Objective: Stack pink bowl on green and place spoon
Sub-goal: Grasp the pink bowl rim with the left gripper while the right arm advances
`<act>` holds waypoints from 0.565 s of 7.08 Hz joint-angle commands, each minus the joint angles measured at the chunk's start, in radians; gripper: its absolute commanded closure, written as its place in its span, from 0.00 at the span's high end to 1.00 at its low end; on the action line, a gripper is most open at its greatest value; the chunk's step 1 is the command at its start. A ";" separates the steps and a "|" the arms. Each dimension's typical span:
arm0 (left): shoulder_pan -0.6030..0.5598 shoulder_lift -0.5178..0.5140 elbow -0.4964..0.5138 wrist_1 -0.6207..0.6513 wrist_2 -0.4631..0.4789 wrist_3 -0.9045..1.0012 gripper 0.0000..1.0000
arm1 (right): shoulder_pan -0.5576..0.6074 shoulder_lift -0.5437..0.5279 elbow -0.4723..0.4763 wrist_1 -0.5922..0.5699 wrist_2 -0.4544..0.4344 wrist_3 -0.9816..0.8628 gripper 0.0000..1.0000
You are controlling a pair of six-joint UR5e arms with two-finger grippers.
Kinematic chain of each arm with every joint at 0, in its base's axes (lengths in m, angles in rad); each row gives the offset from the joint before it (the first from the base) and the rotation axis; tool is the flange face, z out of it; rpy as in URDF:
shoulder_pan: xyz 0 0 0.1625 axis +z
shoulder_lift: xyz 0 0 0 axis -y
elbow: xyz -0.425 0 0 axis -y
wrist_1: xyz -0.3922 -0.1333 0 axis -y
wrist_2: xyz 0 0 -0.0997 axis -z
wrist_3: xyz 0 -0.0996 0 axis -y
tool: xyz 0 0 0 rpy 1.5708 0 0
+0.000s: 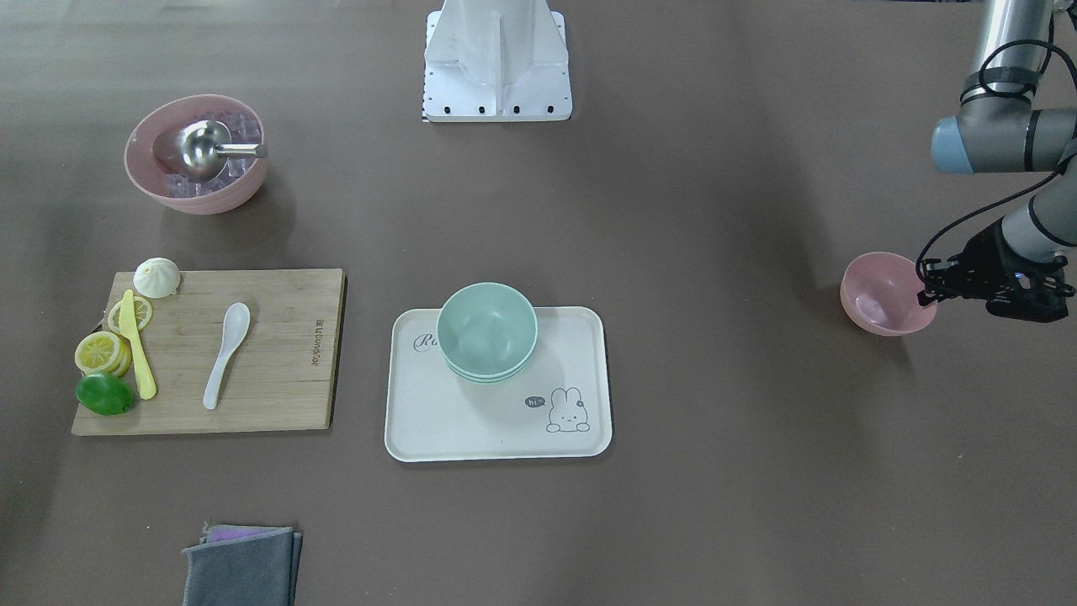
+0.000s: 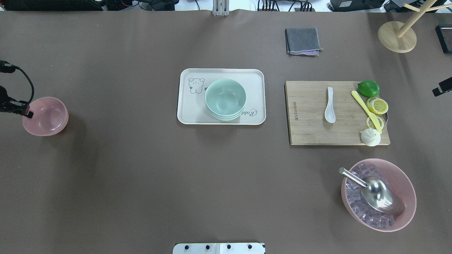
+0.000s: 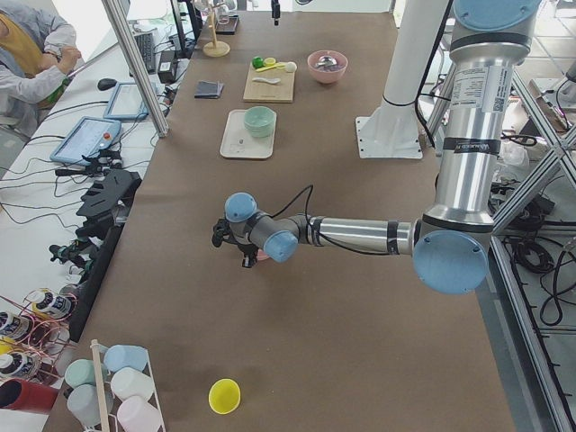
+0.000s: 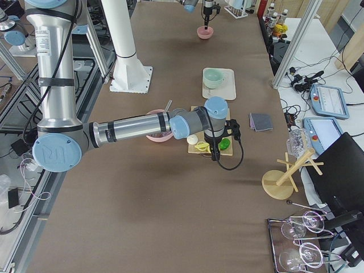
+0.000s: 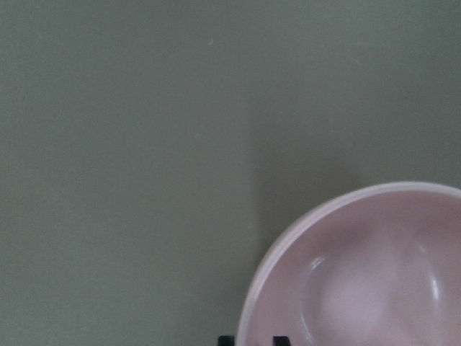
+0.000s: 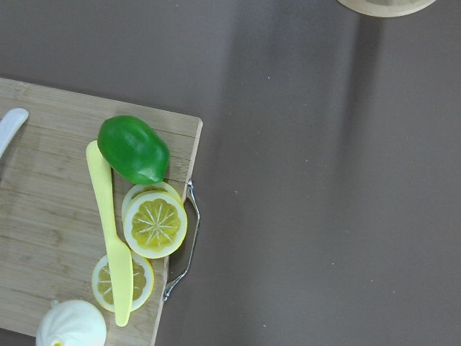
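Observation:
The small pink bowl [image 1: 883,295] sits on the table at my far left, also seen in the overhead view [image 2: 47,116]. My left gripper [image 1: 928,293] is at its rim. In the left wrist view its fingertips [image 5: 225,339] stand close together, one on each side of the bowl's [image 5: 360,288] rim, shut on it. A stack of green bowls [image 1: 487,328] stands on the white tray [image 1: 437,421]. The white spoon [image 1: 225,353] lies on the wooden board [image 1: 286,362]. My right gripper [image 4: 218,149] hangs high beside the board's lime end; it is open.
A large pink bowl [image 1: 195,153] holds ice cubes and a metal scoop. The board also carries a lime [image 6: 133,149], lemon slices, a yellow knife and a bun. A grey cloth [image 1: 241,566] and a wooden stand [image 2: 397,37] lie at the far edge.

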 commanded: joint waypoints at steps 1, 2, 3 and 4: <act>-0.001 -0.179 -0.075 0.155 -0.057 -0.012 0.00 | -0.039 0.034 -0.002 0.000 -0.007 0.081 1.00; 0.009 -0.325 -0.166 0.392 -0.057 -0.086 0.00 | -0.084 0.066 -0.005 0.002 -0.010 0.173 1.00; 0.110 -0.428 -0.231 0.496 -0.023 -0.259 0.00 | -0.134 0.106 -0.003 0.002 -0.012 0.277 1.00; 0.211 -0.517 -0.229 0.500 0.064 -0.402 0.00 | -0.185 0.155 -0.003 0.002 -0.018 0.393 1.00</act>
